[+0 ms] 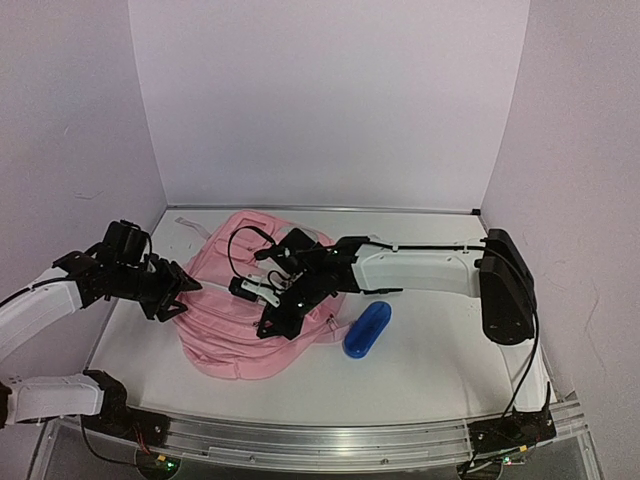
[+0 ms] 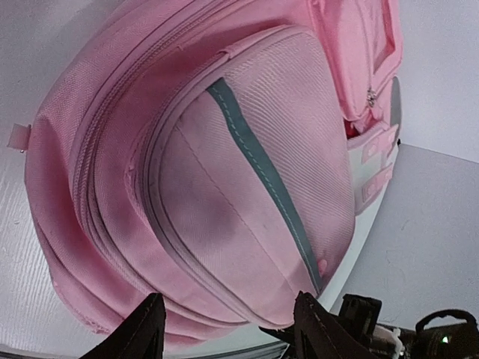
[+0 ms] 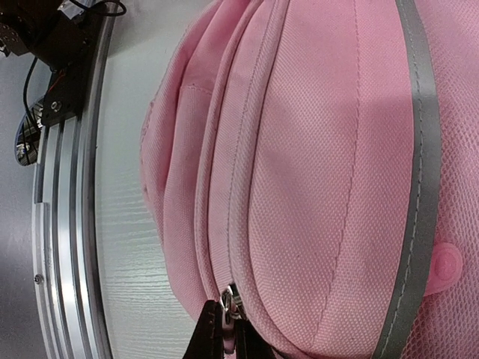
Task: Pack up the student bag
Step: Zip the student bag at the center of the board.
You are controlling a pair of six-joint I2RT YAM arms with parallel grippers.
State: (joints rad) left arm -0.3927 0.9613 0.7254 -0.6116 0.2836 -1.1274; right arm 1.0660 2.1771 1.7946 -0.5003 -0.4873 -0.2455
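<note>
The pink student bag lies flat in the middle of the table. It fills the left wrist view and the right wrist view. My right gripper reaches over the bag's near side. In its wrist view this gripper is shut on a metal zipper pull at a closed zip seam. My left gripper is at the bag's left edge. Its jaws are wide open, and it faces the bag's side without holding anything.
A blue oblong case lies on the table just right of the bag. An aluminium rail runs along the table's near edge, also seen from above. White walls enclose the back and both sides.
</note>
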